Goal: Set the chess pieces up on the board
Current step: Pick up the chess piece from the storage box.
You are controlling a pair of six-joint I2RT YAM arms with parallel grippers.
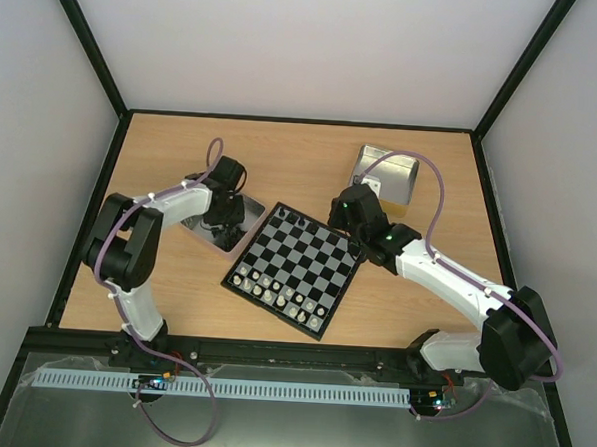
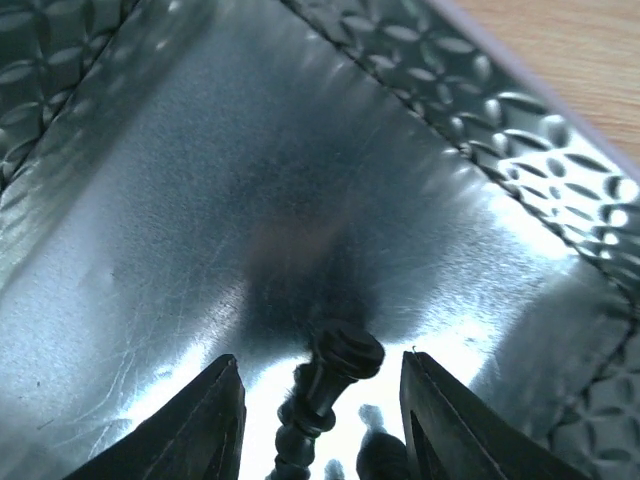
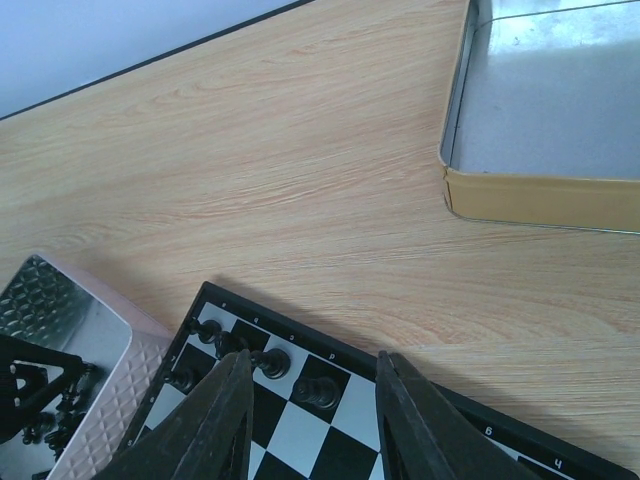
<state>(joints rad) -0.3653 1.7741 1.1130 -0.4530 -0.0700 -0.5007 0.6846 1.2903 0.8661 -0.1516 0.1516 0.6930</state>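
Black chess pieces (image 3: 270, 362) stand at the far-left corner of the board (image 1: 307, 259), mid-counter (image 1: 282, 153).
Another black piece (image 2: 335, 378) lies in the metal tray (image 2: 200, 200) left of the board, untouched between the left tool's (image 2: 320, 360) parted fingers. The right tool (image 3: 312, 357) hovers over the board's far edge, fingers apart, holding nothing.
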